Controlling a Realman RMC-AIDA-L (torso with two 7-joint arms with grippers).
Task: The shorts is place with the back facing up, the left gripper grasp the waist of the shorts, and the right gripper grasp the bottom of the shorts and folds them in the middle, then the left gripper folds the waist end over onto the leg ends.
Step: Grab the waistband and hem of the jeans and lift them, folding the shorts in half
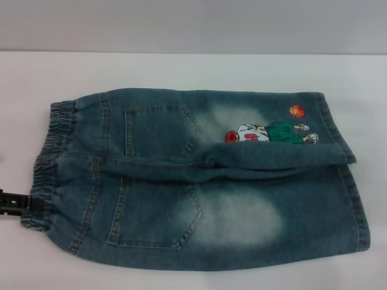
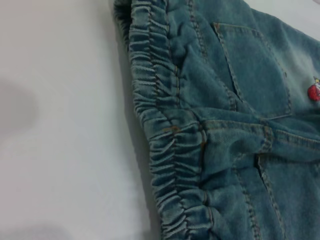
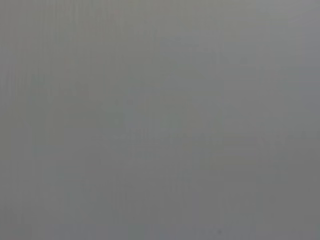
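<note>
The blue denim shorts lie flat on the white table with both back pockets up. The elastic waist is at the left and the leg ends at the right. The far leg is turned over along the middle, showing a cartoon print. My left gripper, a black piece at the left edge, touches the near corner of the waist. The left wrist view shows the gathered waist close up and one back pocket. My right gripper is out of view; its wrist view shows only plain grey.
The white table runs around the shorts on all sides, with a grey wall behind its far edge. Nothing else lies on it.
</note>
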